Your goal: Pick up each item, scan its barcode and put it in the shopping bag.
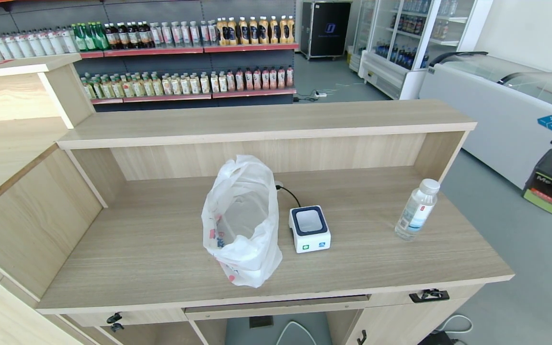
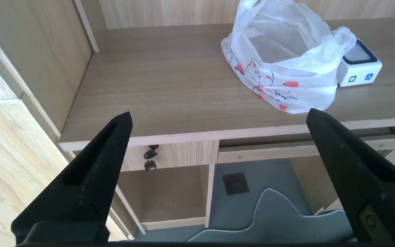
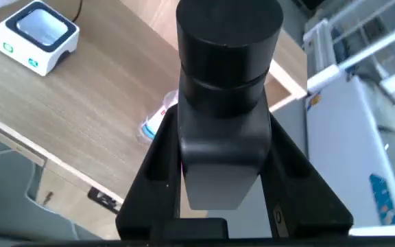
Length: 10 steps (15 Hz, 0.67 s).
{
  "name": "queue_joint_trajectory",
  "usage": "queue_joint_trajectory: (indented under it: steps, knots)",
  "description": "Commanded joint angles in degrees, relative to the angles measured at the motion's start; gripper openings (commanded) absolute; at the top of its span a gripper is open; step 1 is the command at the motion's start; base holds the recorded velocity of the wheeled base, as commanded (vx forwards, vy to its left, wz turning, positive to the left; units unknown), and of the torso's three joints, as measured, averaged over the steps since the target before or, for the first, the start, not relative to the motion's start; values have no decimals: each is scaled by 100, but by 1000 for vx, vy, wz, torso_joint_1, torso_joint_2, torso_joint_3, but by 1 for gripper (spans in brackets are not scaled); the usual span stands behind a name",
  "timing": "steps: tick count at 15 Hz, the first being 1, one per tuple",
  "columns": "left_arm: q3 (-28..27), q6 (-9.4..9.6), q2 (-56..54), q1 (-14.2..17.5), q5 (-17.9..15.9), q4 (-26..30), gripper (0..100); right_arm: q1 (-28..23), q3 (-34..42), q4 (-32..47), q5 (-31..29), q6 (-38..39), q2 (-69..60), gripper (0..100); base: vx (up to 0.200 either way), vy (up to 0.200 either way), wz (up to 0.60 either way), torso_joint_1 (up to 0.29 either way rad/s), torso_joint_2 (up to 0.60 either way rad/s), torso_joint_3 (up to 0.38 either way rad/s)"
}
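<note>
"Quick, what's on the counter (image 1: 151, 249)?"

"I count one shopping bag (image 1: 242, 225), one scanner (image 1: 309, 229) just right of it, and one water bottle (image 1: 416, 210) at the right end. Three things in all."

"And behind?"

"Two red shelves (image 1: 199, 48) on the far wall, both packed with drink bottles (image 1: 185, 84), too many for me to count."

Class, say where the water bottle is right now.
In the head view the water bottle stands upright near the right end of the counter, right of the barcode scanner.
</note>
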Motion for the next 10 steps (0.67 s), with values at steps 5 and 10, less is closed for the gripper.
queue_joint_trajectory:
  steps: [5, 10]
  knots:
    - [0, -1, 9, 0, 3, 0, 100, -422, 197, 118, -267, 2127, 289, 0, 0, 0, 120, 0, 0, 1]
    - [0, -1, 9, 0, 3, 0, 100, 387, -243, 144, -724, 4579, 413, 0, 0, 0, 600, 5, 3, 2]
